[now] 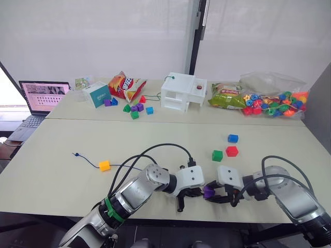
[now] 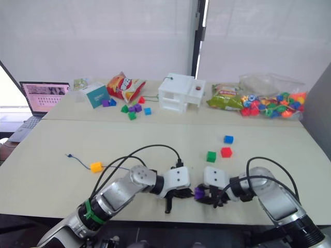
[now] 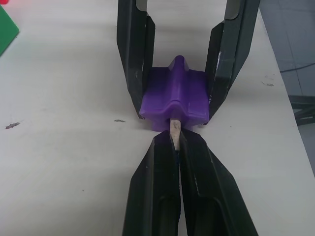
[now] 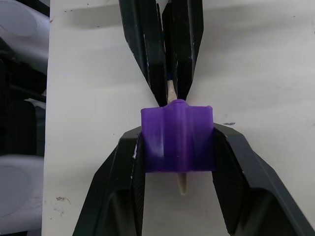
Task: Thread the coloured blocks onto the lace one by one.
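Meeting at the table's (image 1: 62,170) near edge, the two grippers join lace and purple block.

Farthest left, the lace (image 1: 88,161) lies on the table with its small knot at the far end, and the yellow-orange block (image 1: 105,166) sits on it. The left gripper (image 3: 173,142) is pinched tight on the lace's pale tip (image 3: 174,129), which enters the purple block (image 3: 176,96). Seen from the right wrist, that tip pokes out of the block's other side. The right gripper (image 4: 178,147) clamps the purple block between both fingers (image 4: 123,172). Beyond them, on open table, the green block (image 1: 217,155) and red block (image 1: 231,151) stand just beside each other, with the blue block (image 1: 232,138) a little farther back.
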{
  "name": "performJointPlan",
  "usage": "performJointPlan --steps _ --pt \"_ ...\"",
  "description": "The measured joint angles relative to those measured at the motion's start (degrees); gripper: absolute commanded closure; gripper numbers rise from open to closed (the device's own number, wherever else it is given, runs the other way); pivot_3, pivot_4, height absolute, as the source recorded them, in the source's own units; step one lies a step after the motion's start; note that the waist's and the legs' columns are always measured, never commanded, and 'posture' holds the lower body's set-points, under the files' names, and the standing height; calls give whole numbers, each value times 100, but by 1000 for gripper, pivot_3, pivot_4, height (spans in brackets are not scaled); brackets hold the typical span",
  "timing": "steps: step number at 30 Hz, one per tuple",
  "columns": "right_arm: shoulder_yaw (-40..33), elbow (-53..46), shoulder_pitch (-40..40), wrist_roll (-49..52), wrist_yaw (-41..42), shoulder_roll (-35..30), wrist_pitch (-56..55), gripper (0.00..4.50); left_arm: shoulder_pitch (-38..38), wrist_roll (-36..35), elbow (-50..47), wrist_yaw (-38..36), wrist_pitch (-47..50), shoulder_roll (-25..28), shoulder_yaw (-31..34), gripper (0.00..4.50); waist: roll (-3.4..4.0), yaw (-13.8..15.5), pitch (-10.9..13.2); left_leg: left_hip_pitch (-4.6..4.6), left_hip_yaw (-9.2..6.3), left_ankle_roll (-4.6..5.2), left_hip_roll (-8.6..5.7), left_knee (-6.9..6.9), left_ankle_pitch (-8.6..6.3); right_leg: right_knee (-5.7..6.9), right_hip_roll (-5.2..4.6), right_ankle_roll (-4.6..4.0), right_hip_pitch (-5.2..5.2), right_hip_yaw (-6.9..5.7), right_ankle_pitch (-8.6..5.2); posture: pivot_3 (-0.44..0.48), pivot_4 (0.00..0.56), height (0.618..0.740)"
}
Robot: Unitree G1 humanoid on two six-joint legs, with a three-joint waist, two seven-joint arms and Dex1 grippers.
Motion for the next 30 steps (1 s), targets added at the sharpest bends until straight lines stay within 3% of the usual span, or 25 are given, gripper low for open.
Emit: performJointPlan --steps 5,11,15,19,27,28,30 --pt "-11 -3 1 -59 3 -7 1 3143 95 13 125 -16 -69 -110 48 4500 -2 33 -1 1 1 0 -1 8 0 -7 -1 2 7 2 1 0 150 740" --pt "-7 -36 13 -61 -44 50 1 3143 264 -303 -178 -240 -149 68 541 2556 -2 -9 -1 -1 -1 -1 6 2 0 -3 -2 2 -3 5 1 0 150 740" --pt "7 -57 52 -61 -166 88 -3 3143 307 -569 -474 -636 -346 601 899 2556 1 -53 -2 3 0 -2 9 -9 0 -2 -7 -1 -6 7 1 0 150 740" --pt "0 -44 58 -61 -157 66 -3 3143 492 -509 -145 -868 -867 981 1027 2556 0 -44 -2 4 -2 -2 8 -10 0 -6 -11 -1 -5 4 1 0 150 740" --pt "8 -29 25 -59 -140 65 2 3143 510 -223 804 -907 -1790 593 846 2556 -1 -45 -2 0 3 -2 3 -10 0 -4 -38 -1 -11 -2 1 0 150 740" --pt "8 -38 26 -59 -140 65 8 3143 510 -204 830 -915 -1803 568 825 3109 -1 -47 -2 -2 3 -2 3 -11 0 -3 -38 -1 -14 -1 1 0 150 740" --pt "8 -55 26 -59 -140 65 31 3143 504 -170 847 -917 -1817 553 824 3707 -1 -45 -2 -2 2 -2 2 -10 0 -1 -32 -1 -13 -2 1 0 150 740"
